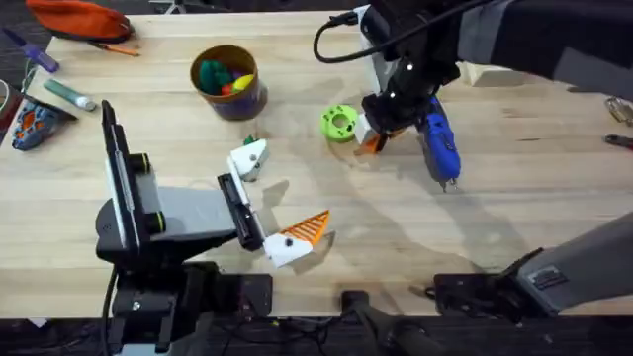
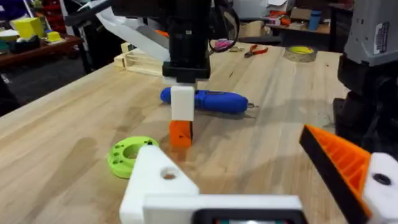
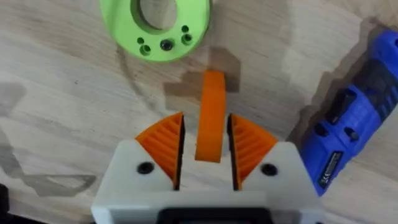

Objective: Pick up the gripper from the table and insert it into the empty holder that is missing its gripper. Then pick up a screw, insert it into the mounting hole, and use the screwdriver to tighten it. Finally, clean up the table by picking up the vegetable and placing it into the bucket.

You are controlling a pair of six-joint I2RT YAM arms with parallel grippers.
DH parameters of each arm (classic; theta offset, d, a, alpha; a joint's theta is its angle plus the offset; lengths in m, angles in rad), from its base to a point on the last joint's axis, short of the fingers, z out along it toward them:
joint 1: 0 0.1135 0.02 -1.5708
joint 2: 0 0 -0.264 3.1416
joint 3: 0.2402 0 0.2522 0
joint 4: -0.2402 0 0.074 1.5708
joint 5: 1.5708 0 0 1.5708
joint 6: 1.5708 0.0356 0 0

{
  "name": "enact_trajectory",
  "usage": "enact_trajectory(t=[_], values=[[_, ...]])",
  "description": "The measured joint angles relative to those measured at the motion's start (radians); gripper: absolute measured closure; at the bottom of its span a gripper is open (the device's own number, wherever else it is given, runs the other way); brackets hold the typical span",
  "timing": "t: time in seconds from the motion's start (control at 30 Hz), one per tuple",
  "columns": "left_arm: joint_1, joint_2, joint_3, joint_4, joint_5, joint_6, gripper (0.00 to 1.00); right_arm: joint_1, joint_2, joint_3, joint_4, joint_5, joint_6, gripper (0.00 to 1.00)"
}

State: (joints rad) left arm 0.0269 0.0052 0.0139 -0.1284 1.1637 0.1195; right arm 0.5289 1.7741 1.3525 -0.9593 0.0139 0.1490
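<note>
You are working on the big wooden table (image 1: 495, 198). Your left arm lies low on the near left side. Its pincer, the left gripper (image 1: 269, 203), points toward the middle and its jaws are spread wide with nothing between them. One jaw has its orange pad. The other is a bare white holder (image 1: 247, 158), and this holder needs the missing piece.

Your right arm reaches in from the far right. Its right gripper (image 3: 205, 146) hangs over the middle of the table with its jaws open around the small orange gripper (image 3: 210, 118). The piece stands on end between the pads, its low end on the table.

The bucket (image 1: 229, 81) sits on the far left, with toy pieces inside. The blue screwdriver (image 1: 438, 146) lies just right of the piece. The lime green ring (image 1: 339, 123) lies just left of it. A tiny dark green vegetable (image 1: 251, 140) lies right beside the bare holder, on its far side.

You seem to be at the very first step, the pickup. Putting the piece into the holder, the screw, the tightening, and the cleanup all look left to do. I cannot pick out a loose screw.
</note>
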Motion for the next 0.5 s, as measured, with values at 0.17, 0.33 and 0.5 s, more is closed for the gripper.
enact_trajectory(t=[0.17,0.33,0.5], values=[[0.0,0.0,0.0,0.0,0.0,0.0,0.015,0.0,0.0,0.0,0.002,0.0,0.0,0.645],[0.0,0.0,0.0,0.0,0.0,0.0,0.015,0.0,0.0,0.0,0.002,0.001,0.0,0.725],[0.0,0.0,0.0,0.0,0.0,0.0,0.015,0.0,0.0,0.0,0.002,0.007,0.0,0.787]])
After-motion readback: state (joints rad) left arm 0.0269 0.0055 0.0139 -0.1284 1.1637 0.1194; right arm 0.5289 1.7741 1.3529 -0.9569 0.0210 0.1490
